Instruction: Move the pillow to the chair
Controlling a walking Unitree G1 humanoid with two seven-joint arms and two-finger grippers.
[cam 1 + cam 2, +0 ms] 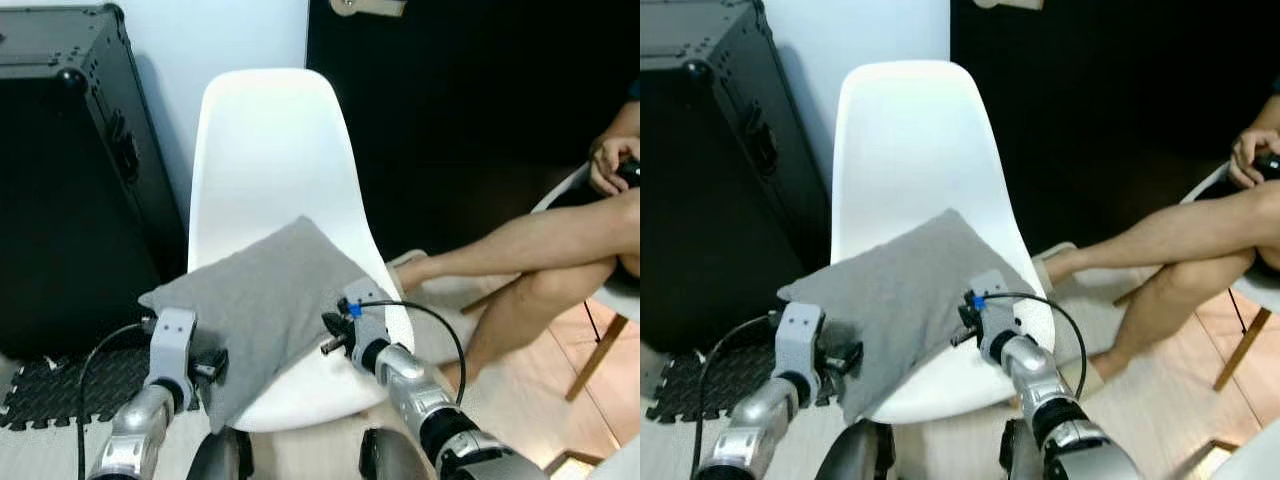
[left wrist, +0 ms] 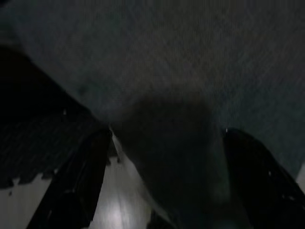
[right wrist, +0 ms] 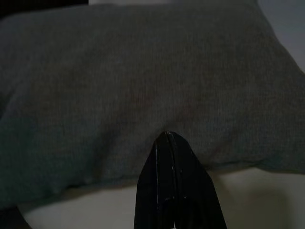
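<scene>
A grey pillow (image 1: 268, 290) lies on the seat of the white chair (image 1: 270, 140), with its left corner hanging over the seat's edge. My left gripper (image 2: 169, 181) is at that overhanging corner, open, and a fold of pillow sits between its spread fingers (image 2: 81, 181). The right gripper (image 3: 167, 138) is shut. Its tips touch the pillow's near right edge just above the seat, and they hold nothing. In the left eye view the right gripper (image 1: 328, 343) sits at the pillow's lower right edge.
A large black case (image 1: 60, 150) stands to the left of the chair, with a black foam mat (image 1: 40, 390) on the floor before it. A person sits at the right with crossed bare legs (image 1: 540, 260) near the chair's right side.
</scene>
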